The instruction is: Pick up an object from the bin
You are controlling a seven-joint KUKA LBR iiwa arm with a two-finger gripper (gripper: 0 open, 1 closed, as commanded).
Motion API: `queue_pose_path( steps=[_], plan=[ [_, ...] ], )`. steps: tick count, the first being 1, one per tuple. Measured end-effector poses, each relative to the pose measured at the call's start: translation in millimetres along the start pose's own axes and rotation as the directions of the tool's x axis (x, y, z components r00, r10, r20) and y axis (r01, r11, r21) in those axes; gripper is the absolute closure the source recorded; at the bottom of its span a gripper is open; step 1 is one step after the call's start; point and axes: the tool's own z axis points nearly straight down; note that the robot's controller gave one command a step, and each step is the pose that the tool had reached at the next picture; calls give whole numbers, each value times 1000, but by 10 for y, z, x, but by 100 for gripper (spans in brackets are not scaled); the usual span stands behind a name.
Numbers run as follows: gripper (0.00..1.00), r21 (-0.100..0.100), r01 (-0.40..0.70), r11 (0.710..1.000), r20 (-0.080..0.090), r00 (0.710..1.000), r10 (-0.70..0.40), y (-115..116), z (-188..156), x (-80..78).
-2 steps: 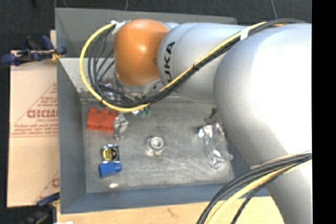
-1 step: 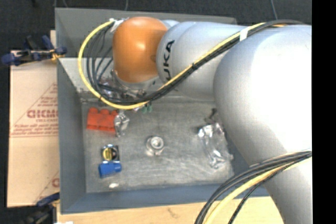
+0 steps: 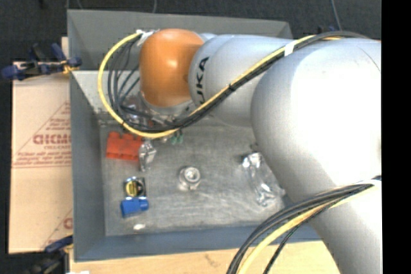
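Crowding the left wall (image 3: 87, 157), arm (image 3: 257, 86) overhangs orange block (image 3: 121, 145).

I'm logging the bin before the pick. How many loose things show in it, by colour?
Orange-red block: 1
Blue piece: 1
Black-and-yellow disc: 1
Silvery: 3, a round cap and two crumpled pieces
Small white bit: 1
Total: at least 7 in plain sight; the arm may hide more.
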Motion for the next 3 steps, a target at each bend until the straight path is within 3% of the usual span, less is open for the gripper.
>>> queue_pose_path(
  steps=[1,2,3],
  plan=[
    [0,1,-1,1000,1,1000,1,-5,-21,-20],
    [100,1,-2,1000,5,1000,2,-9,-38,-33],
    [100,4,-5,1000,7,1000,5,-19,-831,-72]
  ],
)
